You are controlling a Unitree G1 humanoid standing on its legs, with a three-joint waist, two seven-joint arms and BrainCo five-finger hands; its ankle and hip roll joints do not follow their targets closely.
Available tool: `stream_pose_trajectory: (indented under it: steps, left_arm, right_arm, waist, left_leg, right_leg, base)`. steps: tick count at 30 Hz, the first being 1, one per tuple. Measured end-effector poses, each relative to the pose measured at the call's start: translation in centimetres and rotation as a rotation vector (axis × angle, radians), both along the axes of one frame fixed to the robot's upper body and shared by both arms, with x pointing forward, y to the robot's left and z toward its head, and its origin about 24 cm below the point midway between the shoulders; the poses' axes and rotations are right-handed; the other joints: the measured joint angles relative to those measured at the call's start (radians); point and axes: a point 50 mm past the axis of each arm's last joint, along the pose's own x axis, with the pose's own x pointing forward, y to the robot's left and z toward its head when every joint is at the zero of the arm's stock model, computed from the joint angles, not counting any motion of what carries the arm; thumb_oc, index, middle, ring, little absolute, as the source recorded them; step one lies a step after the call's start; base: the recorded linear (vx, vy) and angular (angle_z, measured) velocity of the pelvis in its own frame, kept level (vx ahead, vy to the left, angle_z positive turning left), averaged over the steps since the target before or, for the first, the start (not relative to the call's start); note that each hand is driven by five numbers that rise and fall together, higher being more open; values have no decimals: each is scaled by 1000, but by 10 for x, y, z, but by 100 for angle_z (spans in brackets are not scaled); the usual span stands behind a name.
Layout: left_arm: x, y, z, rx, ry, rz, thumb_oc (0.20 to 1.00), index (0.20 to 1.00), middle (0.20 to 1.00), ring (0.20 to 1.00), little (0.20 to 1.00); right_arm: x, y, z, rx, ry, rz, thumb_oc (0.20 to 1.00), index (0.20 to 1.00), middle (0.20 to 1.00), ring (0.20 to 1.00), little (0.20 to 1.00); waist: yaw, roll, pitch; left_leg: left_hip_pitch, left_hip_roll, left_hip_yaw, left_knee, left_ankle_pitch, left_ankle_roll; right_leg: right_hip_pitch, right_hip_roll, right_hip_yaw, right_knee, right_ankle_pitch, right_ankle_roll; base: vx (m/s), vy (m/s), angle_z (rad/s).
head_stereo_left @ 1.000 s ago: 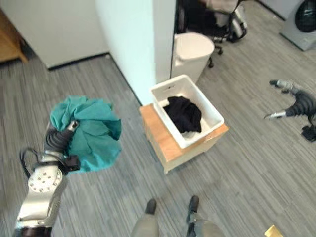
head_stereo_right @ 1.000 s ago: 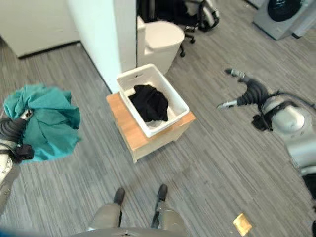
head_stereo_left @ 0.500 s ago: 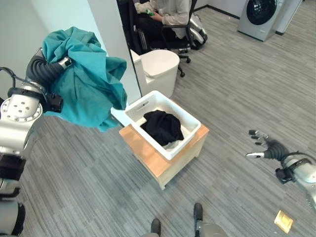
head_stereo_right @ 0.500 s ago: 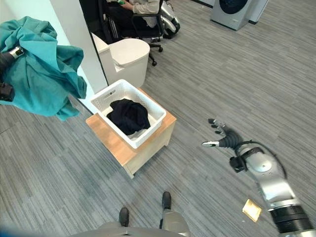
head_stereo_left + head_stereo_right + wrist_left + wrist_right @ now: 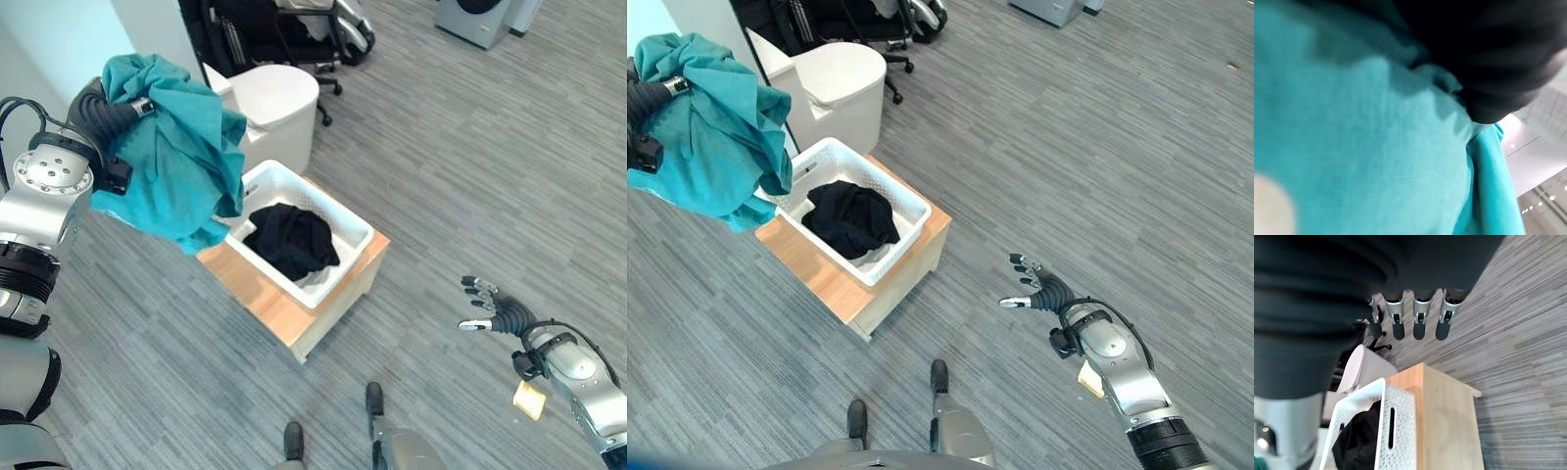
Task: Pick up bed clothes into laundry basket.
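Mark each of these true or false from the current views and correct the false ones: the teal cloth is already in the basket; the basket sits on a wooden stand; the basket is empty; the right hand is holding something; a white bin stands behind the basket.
1. The teal cloth is already in the laundry basket. False: it hangs bunched from the raised left hand, beside and above the basket's left corner.
2. The basket sits on a wooden stand. True.
3. The basket is empty. False: a black garment lies in it.
4. The right hand is holding something. False: its fingers are relaxed over bare floor, holding nothing.
5. A white bin stands behind the basket. True.
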Motion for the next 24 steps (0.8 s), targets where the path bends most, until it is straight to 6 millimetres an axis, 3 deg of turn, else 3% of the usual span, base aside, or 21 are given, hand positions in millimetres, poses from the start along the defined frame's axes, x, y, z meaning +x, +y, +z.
stream_pose_trajectory:
  steps: [8, 14, 24]
  left_arm:
    - [16, -22, -13, -7, 30, -49, 200, 200, 200, 200, 200]
    - [30, -50, 13, 79, -11, -89, 200, 200, 200, 200, 200]
    - [35, -41, 4, 230, 53, 2, 200, 200, 200, 200, 200]
  right_arm:
    - [-1, -3, 1, -4, -12, -21, 1000, 1000, 1000, 1000, 1000]
    - [-4, -2, 0, -11, -26, -38, 1000, 1000, 1000, 1000, 1000]
    - [-7, 0, 2, -9, -48, -43, 1000, 1000, 1000, 1000, 1000]
  waist:
    - [-27, -6, 33]
    - [-75, -31, 101]
    - [-105, -69, 125]
  left_leg:
    - [-16, -1, 22, -16, 4, 1]
    - [-58, 2, 35, -16, 4, -1]
    - [-68, 15, 78, -16, -3, -8]
  right_leg:
    - [-35, 3, 20, 0, 5, 3]
    - [-86, 12, 38, 0, 18, 1]
    - [-116, 31, 58, 0, 28, -3]
  base:
    - [11, 4, -7]
    - [-6, 1, -10]
    - [-6, -1, -12]
